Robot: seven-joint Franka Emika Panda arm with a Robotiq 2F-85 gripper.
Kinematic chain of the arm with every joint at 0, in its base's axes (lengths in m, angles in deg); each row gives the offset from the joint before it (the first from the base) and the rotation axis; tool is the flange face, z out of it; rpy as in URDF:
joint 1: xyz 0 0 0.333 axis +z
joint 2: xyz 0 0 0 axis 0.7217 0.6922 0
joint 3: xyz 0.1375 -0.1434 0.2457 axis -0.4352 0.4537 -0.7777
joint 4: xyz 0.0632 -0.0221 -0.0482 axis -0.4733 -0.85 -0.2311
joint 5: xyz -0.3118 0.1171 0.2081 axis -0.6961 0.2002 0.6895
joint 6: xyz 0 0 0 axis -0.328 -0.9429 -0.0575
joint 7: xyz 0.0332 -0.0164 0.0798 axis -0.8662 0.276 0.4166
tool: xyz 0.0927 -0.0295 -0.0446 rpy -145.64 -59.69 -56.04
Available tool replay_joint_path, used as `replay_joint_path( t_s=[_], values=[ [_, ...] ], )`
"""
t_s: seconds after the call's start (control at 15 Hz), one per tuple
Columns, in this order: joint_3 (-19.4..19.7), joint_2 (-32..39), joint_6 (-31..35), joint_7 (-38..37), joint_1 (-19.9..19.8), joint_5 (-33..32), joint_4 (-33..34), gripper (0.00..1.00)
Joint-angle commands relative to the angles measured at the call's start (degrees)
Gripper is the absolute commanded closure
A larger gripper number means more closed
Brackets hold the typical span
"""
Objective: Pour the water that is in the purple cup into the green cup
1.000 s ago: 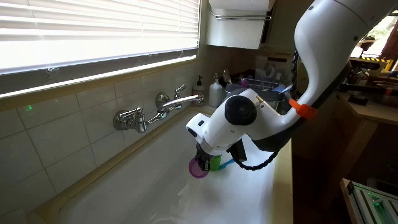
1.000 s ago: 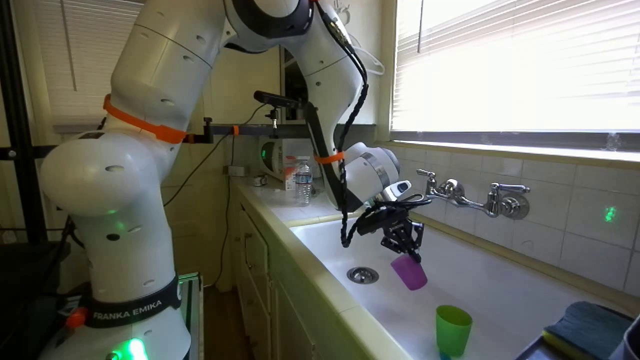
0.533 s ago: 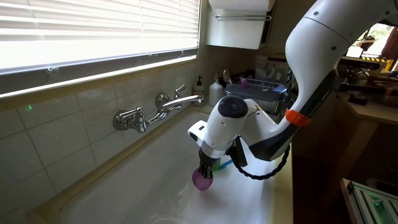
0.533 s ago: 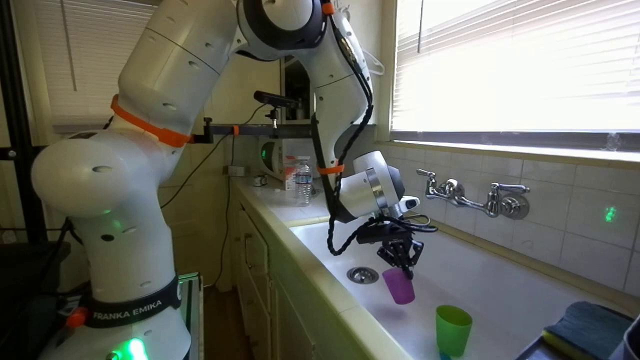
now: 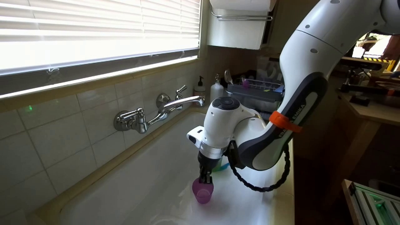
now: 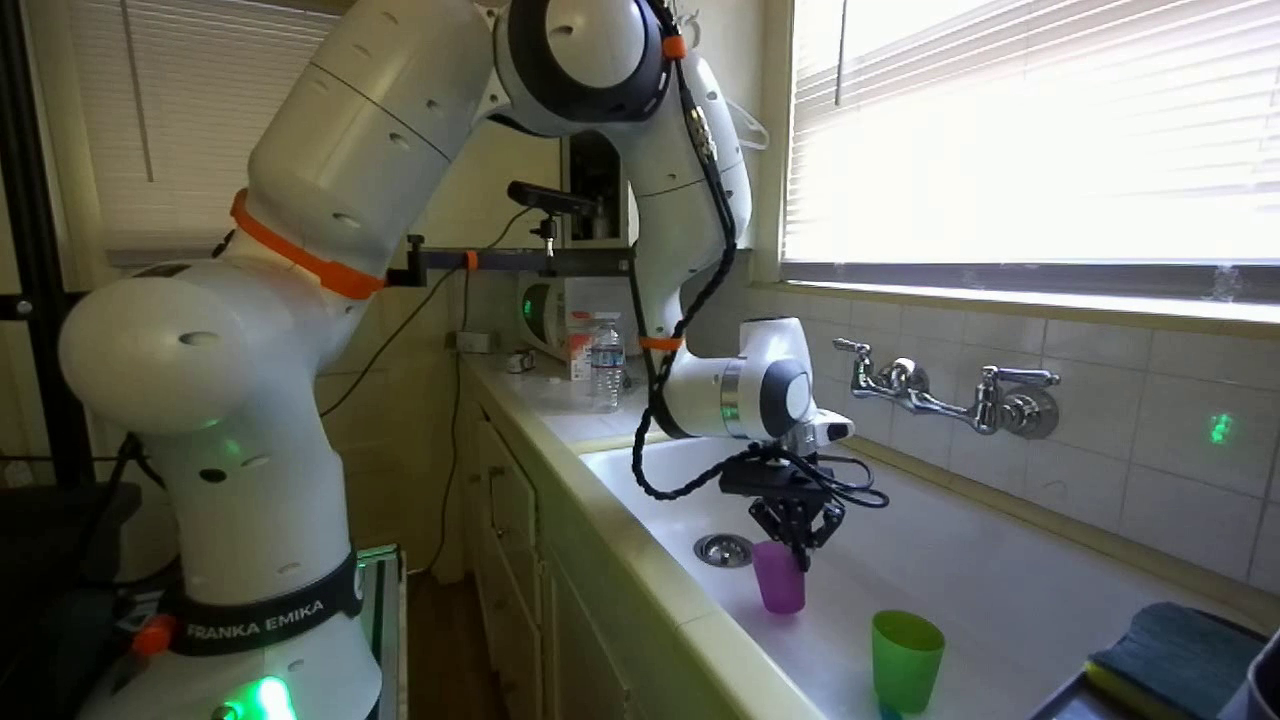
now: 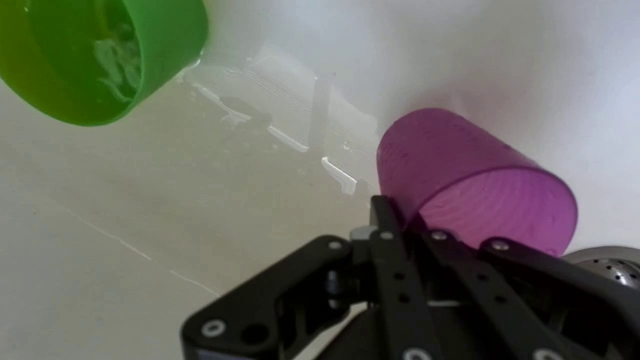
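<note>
My gripper (image 5: pixel 205 179) is shut on the wall of the purple cup (image 5: pixel 203 193), one finger inside its rim and one outside. In an exterior view the gripper (image 6: pixel 802 555) holds the cup (image 6: pixel 778 583) almost upright, low over the sink floor. In the wrist view the fingertips (image 7: pixel 402 220) pinch the rim of the purple cup (image 7: pixel 440 145); I see no water inside it, but its bottom is hidden. The green cup (image 6: pixel 908 665) stands apart on the sink floor with its blue piece (image 5: pixel 224 166). In the wrist view, liquid shows inside the green cup (image 7: pixel 172 47).
The white sink (image 5: pixel 150 181) has a drain (image 6: pixel 725 550) close to the purple cup. A chrome faucet (image 5: pixel 184 101) juts out from the tiled wall. A sponge (image 6: pixel 1180 655) lies at the sink's end. Wet streaks (image 7: pixel 300 110) lie on the floor between the cups.
My gripper has moved down and away from the green cup, toward the drain. The purple cup has turned from strongly tilted to nearly upright in its grip. The green cup has not moved.
</note>
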Motion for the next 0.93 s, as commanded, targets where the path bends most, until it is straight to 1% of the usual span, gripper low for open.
replay_joint_path(
  t_s=[0.0,0.13,0.27,0.4,0.47,0.6,0.8,0.87],
  values=[
    [1.83,0.80,2.74,8.80,1.61,7.43,0.09,0.99],
    [2.77,0.84,4.19,12.26,2.18,9.33,-0.11,0.99],
    [3.93,1.32,6.58,14.46,2.80,10.52,-0.07,0.99],
    [4.25,2.00,7.51,16.35,2.80,11.57,0.15,0.99],
    [3.44,2.44,7.63,17.72,1.98,12.49,0.18,0.99],
    [3.78,3.05,7.78,18.87,2.17,13.06,0.33,0.99],
    [2.66,3.74,8.04,20.78,1.09,14.55,0.43,0.99],
    [2.40,3.79,7.90,21.24,0.90,15.10,0.42,0.90]
  ],
)
